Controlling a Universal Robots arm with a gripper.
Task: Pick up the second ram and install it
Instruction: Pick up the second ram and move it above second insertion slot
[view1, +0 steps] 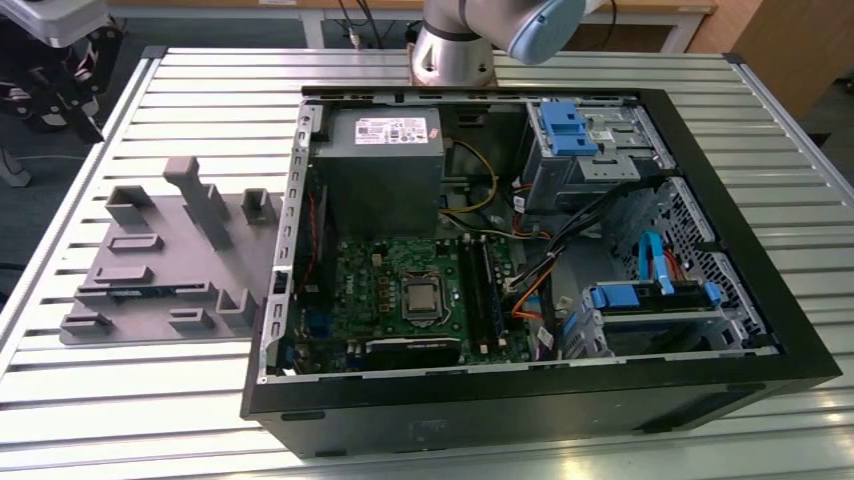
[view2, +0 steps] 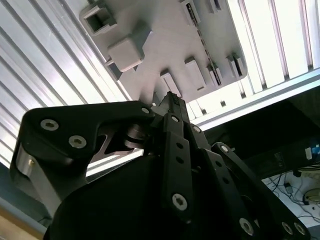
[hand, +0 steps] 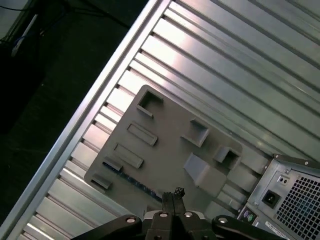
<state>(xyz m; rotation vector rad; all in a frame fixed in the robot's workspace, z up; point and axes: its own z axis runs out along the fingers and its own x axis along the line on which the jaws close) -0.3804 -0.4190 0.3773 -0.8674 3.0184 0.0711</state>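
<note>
End effector (hand: 173, 196) closed, empty, above tray (hand: 165, 150)

Black gripper (view2: 170, 98): linkage arms and screws in foreground, tips together, seen against grey plastic tray (view2: 165, 45). Tray: upright blocks, lying on ribbed metal table (view2: 280, 45). Cables (view2: 300, 187): on dark floor (view2: 295, 125) beyond table edge.

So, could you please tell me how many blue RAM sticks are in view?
1. The second ram lies in a long slot of the grey tray, on the exterior view's left of the computer case. More may be hidden inside the case.
</note>
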